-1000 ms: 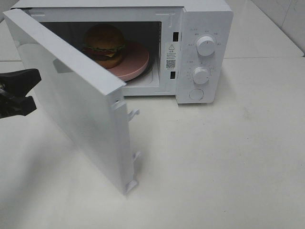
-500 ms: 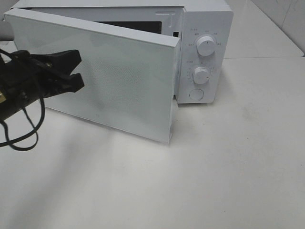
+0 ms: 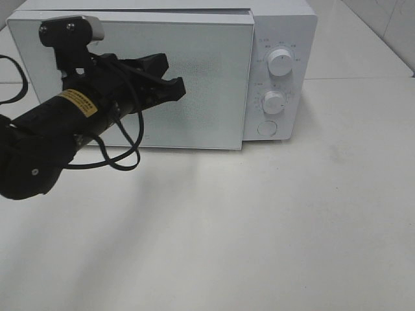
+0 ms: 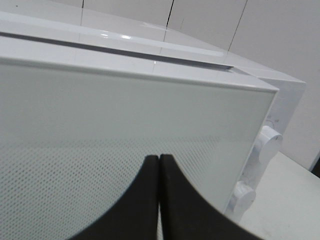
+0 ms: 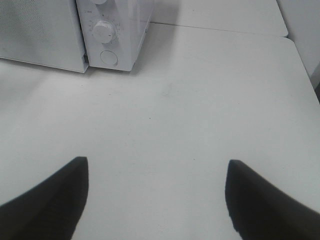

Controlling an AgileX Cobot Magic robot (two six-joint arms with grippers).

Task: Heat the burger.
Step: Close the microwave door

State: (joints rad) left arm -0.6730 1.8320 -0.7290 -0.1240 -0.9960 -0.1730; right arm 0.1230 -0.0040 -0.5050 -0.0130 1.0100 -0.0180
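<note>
The burger is hidden behind the white microwave door point(image 3: 207, 97), which lies almost flat against the microwave point(image 3: 285, 32). In the left wrist view a thin dark gap still shows along the top of the door point(image 4: 125, 100). My left gripper point(image 3: 172, 81) is shut with nothing in it, its tips at the middle of the door. The left wrist view shows its two black fingers point(image 4: 145, 200) pressed together right at the door's dotted window. My right gripper point(image 5: 157, 170) stands open and empty above the bare table, out of the exterior view.
The control panel on the microwave's right carries an upper knob point(image 3: 280, 61), a lower knob point(image 3: 273, 102) and a round button point(image 3: 266, 128). A black cable point(image 3: 117, 159) loops under the left arm. White table point(image 3: 272, 227) stretches in front and to the right.
The door has swung from wide open to almost closed, hiding the burger and pink plate. My left gripper has moved right and inward with the door, staying shut.
</note>
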